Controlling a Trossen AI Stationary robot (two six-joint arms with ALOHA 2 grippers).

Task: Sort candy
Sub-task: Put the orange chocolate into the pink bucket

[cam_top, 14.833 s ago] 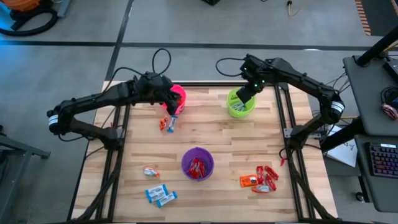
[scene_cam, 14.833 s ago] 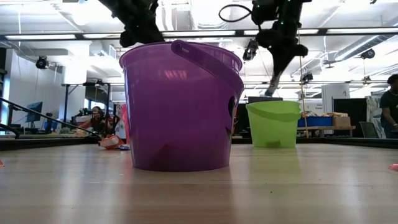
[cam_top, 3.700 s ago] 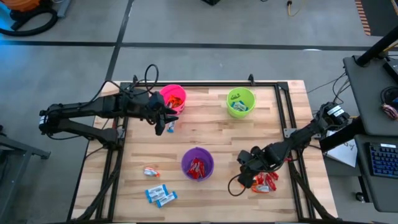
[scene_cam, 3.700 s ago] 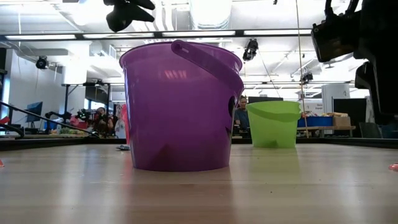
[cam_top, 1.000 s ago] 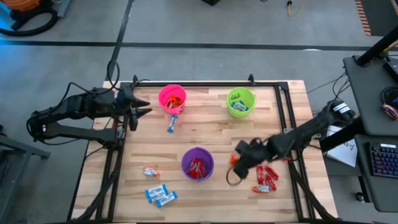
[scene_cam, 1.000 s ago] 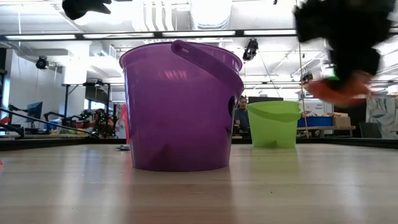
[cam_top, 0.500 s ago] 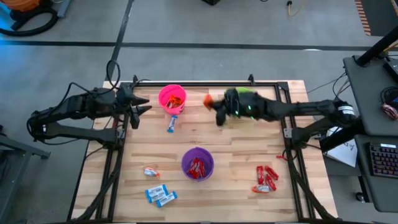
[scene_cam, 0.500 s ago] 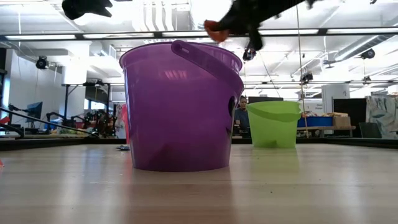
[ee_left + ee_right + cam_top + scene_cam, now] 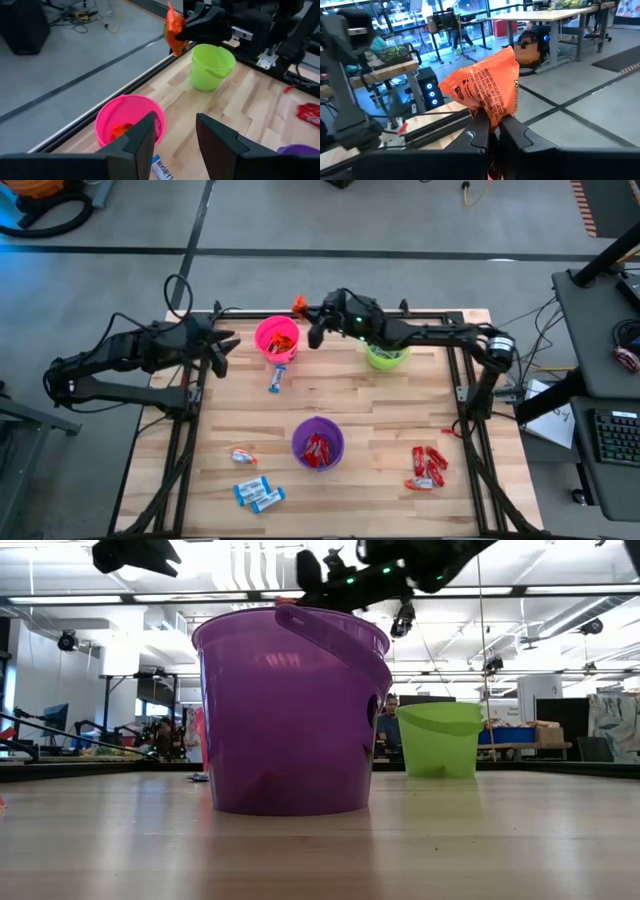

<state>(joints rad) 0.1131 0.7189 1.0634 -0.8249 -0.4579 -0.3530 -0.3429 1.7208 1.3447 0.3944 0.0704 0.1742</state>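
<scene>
Along the near edge of the table (image 9: 400,405) lie the unsorted candy: blue-and-white pieces (image 9: 258,494) toward the near left corner, red ones (image 9: 428,466) toward the near right, with the purple cup (image 9: 318,443) between them holding red. Farther back, the right gripper (image 9: 305,308) is clamped on an orange candy (image 9: 298,304), its arm stretched high along the far edge. The carry looks nearly done; it needs centring over the pink cup (image 9: 276,338) before release, while the left gripper (image 9: 226,350) waits, fingers apart, off the far left corner.
</scene>
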